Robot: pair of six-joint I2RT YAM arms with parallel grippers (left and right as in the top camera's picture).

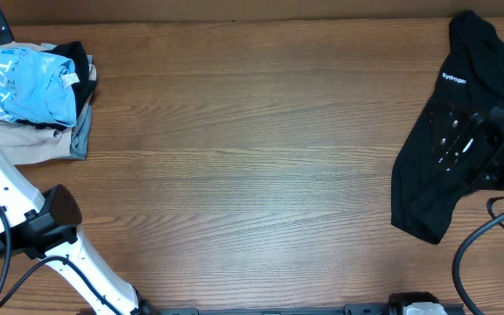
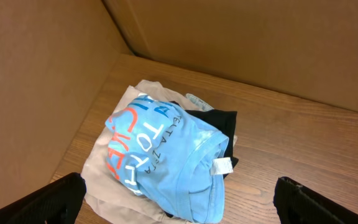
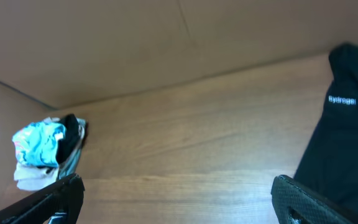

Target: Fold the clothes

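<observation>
The sky-blue T-shirt (image 1: 24,83) with white and orange-pink lettering lies crumpled on a pile at the table's far left. It also shows in the left wrist view (image 2: 166,155) and small in the right wrist view (image 3: 39,143). My left gripper (image 2: 179,202) is open and empty, its fingers on either side of the pile's near edge, above it. The black top (image 1: 471,61) with a small white logo lies spread at the far right and shows in the right wrist view (image 3: 347,137). My right gripper (image 1: 456,140) hovers over its middle, open and empty (image 3: 179,199).
Under the blue shirt lie a beige garment (image 2: 104,180), a black one (image 2: 219,124) and a grey one (image 1: 81,136). Cardboard walls (image 2: 241,37) stand behind and left of the table. The right arm's cable (image 1: 488,227) hangs at the right edge.
</observation>
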